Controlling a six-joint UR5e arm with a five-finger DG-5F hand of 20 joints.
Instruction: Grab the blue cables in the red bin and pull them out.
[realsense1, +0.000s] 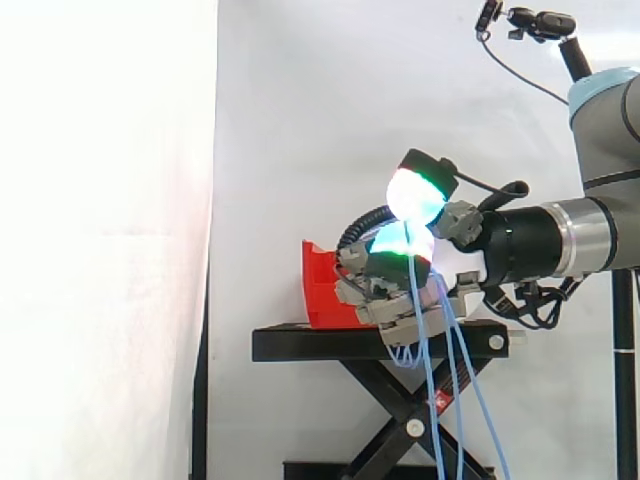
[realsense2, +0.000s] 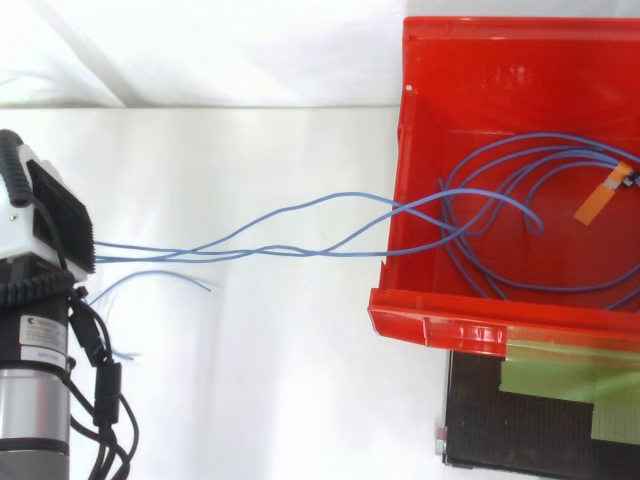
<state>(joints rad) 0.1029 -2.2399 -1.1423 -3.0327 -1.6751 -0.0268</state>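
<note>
Blue thin cables (realsense2: 250, 252) were pinched between the glowing fingertips (realsense1: 415, 195) of the robot hand (realsense1: 390, 300), which was held well apart from the red plastic bin (realsense2: 440, 325) on the black scissor stand (realsense1: 300, 343). The task was judged partly done: strands lay stretched over the bin's left wall, yet loops lay coiled inside. One bin, one stand and three hanging strands were counted.

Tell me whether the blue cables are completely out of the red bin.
No: the top view shows loops of the blue cables lying inside the red bin, with strands stretched over its left edge toward the hand.
</note>
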